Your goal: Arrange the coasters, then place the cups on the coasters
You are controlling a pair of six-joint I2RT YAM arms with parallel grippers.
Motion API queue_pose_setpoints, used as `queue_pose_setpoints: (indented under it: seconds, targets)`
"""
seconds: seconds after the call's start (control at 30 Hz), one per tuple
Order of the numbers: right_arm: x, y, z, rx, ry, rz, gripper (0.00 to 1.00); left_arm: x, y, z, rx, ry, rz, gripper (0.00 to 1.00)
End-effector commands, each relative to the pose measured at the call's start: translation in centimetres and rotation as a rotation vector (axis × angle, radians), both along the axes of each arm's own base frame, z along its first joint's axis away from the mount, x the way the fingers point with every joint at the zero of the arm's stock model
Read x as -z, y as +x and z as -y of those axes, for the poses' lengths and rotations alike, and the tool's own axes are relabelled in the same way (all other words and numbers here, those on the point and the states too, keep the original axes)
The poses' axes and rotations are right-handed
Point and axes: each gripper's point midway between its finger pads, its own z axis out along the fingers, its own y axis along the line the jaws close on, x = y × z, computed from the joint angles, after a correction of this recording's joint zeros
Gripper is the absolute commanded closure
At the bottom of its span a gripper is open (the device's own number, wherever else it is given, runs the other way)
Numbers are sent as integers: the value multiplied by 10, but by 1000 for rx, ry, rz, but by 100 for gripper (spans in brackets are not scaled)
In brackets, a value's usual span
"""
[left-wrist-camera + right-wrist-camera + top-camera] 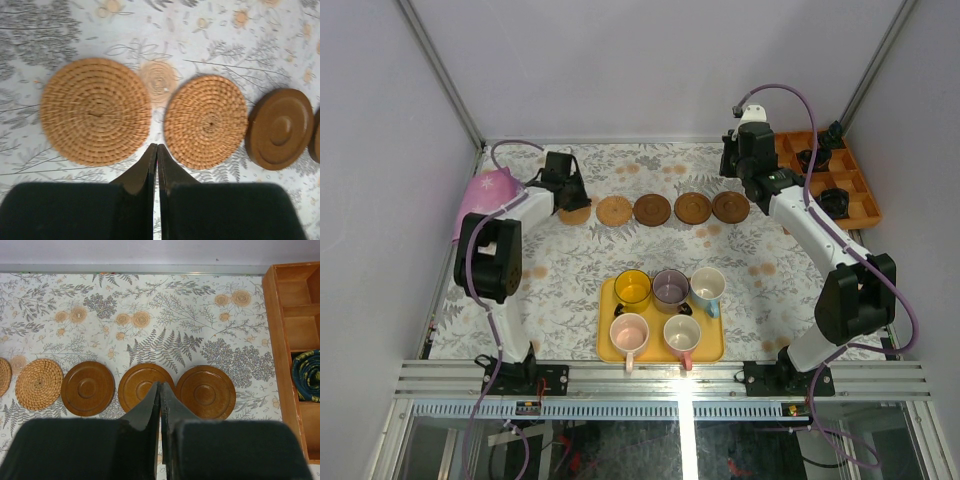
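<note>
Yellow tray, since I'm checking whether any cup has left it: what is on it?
Five in all: yellow cup, purple-grey cup and light blue cup at the back, two pink cups in front. The tray surface beneath them is hidden.

Tan coasters (614, 211): we see two woven discs, flat, at the row's left end.
Brown coasters (652, 209): three, flat, continuing the row rightward.
Cups (670, 288): five upright on the tray (710, 347); yellow, purple and blue behind, two pink in front.
</note>
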Motion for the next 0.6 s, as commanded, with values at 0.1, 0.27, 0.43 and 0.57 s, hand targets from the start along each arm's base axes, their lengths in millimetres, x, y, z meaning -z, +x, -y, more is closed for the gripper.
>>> queue_pose_setpoints:
  seconds: [0.1,0.27,0.43,0.57]
  targets:
    - [1,3,-1,16,9,4,100,-1,11,68,216,-90,52,100]
    - [11,0,1,20,-6,-25,100,7,20,84,258,-127,46,100]
    - [22,-2,2,24,-13,-52,100,21,25,87,261,-125,19,100]
    - [25,-2,4,27,-22,-61,100,30,24,83,246,-110,-3,100]
